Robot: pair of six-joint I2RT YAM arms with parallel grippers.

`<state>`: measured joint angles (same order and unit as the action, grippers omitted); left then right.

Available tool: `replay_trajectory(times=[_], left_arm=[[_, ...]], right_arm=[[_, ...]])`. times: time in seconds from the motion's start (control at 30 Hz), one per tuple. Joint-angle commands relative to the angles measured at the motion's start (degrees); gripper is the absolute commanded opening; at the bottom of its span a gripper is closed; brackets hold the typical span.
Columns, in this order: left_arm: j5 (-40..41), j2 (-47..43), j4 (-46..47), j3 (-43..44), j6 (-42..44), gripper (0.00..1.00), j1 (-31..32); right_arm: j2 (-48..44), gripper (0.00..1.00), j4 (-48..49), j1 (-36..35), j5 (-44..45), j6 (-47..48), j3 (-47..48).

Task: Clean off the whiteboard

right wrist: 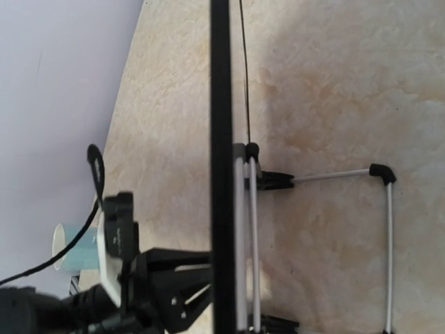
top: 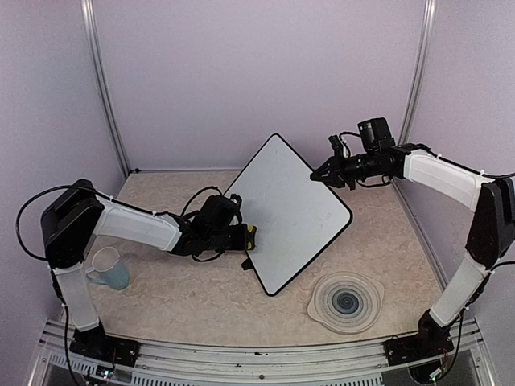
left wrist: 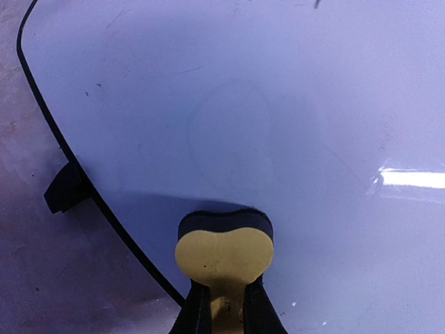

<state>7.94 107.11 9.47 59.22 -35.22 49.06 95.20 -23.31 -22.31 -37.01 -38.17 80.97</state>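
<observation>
The whiteboard (top: 286, 205) stands tilted on its stand in the middle of the table, blank white in a thin black frame. In the left wrist view the whiteboard (left wrist: 278, 104) shows only a faint ghost oval. My left gripper (top: 244, 236) is shut on a yellow eraser (top: 251, 234) with a black felt face, at the board's lower left edge. The eraser (left wrist: 224, 247) rests against the board's surface. My right gripper (top: 319, 174) is at the board's upper right edge and looks shut on it. The right wrist view shows the board edge-on (right wrist: 221, 104).
A round grey-white ribbed plate (top: 345, 301) lies at the front right. A pale blue cup (top: 109, 268) stands at the front left. A wire stand (right wrist: 386, 229) props the board from behind, and a black foot (left wrist: 62, 189) sticks out at its frame. Walls enclose the table.
</observation>
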Motion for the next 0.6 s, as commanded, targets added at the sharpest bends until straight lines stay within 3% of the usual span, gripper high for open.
replay_trajectory(times=[0.0,0.17,0.4,0.57], left_arm=[[-6.48,1.52,-1.07,5.55,3.03,0.00,7.31],[-6.01,0.43,-0.11,10.47,1.37,0.00,6.71],[-5.35,5.44,-4.85,21.16,0.08,0.00,-0.45],[-5.17,11.98,-14.06,32.13,0.92,0.00,-5.81]], right_arm=[[3.97,0.00,-4.90,-1.60,-3.94,0.69,-0.21],[5.02,0.00,-5.34,-1.60,-5.25,1.48,1.09],[6.82,0.00,-6.90,-1.68,-7.27,3.15,3.21],[7.65,0.00,-7.99,-1.61,-6.94,3.54,4.26]])
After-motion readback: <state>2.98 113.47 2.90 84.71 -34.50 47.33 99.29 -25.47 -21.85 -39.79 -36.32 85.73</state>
